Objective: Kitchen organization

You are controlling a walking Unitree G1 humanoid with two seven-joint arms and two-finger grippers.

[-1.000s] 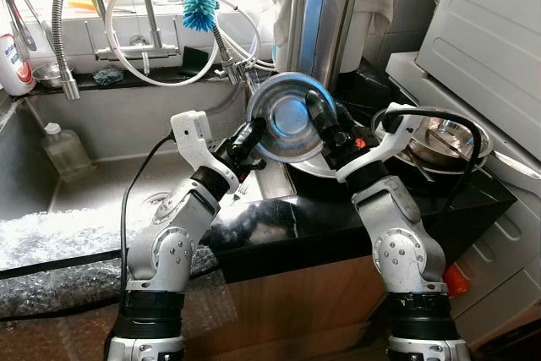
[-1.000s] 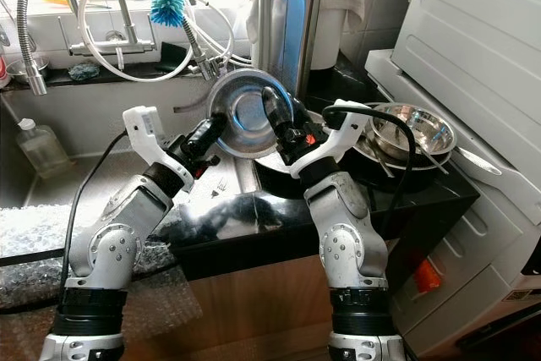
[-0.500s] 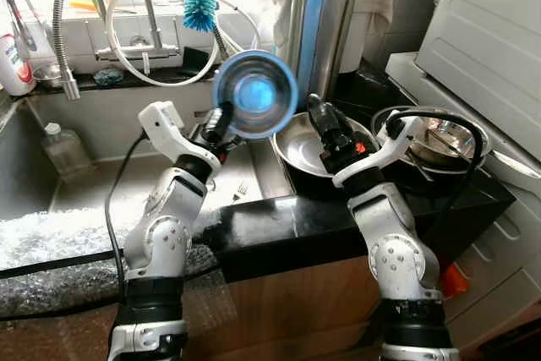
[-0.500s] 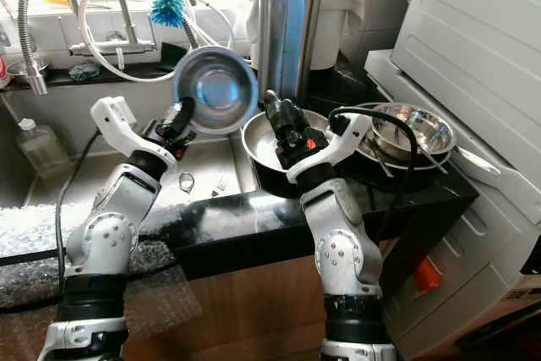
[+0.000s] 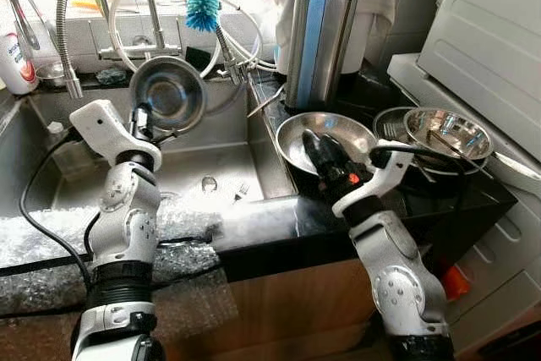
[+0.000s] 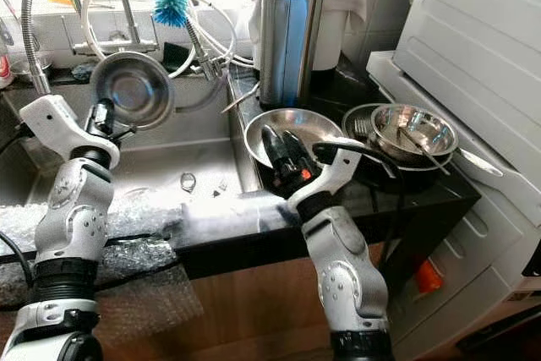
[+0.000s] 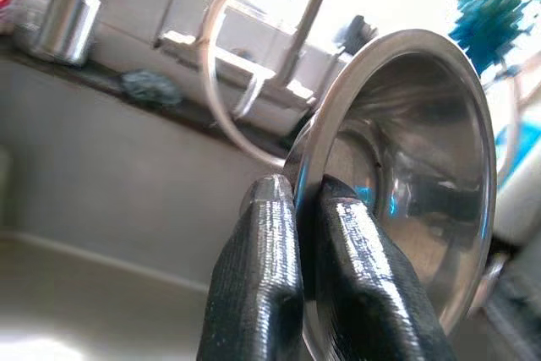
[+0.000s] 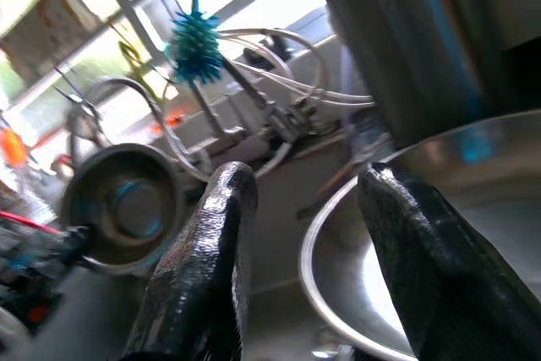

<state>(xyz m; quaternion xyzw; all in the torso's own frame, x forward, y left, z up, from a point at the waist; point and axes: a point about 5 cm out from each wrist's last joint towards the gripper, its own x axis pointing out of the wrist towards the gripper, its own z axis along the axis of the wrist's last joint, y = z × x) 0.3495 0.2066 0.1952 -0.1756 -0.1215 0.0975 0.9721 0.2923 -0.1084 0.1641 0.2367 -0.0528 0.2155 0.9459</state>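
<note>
A small steel bowl point(image 5: 167, 92) hangs on its side above the sink point(image 5: 194, 171), its hollow facing me. My left gripper point(image 7: 308, 209) is shut on the bowl's rim point(image 7: 314, 150), one finger on each face. A wider steel bowl point(image 5: 325, 137) rests on the black counter point(image 5: 338, 209) right of the sink. Just over that bowl's near edge my right gripper point(image 5: 325, 158) is open and holds nothing; its fingers point(image 8: 215, 243) stand well apart.
Stacked steel bowls with cutlery point(image 5: 444, 134) lie on the counter's right part. A steel knife block point(image 5: 317, 35) stands behind. Taps, hoses and a blue brush point(image 5: 203, 2) line the sink's back. A fork point(image 5: 239, 194) lies in the sink. Bubble wrap point(image 5: 51, 238) covers the front left.
The small bowl passed from between both grippers to my left gripper alone, which swung it left over the sink. My right gripper let go, opened and sank a little over the wide bowl.
</note>
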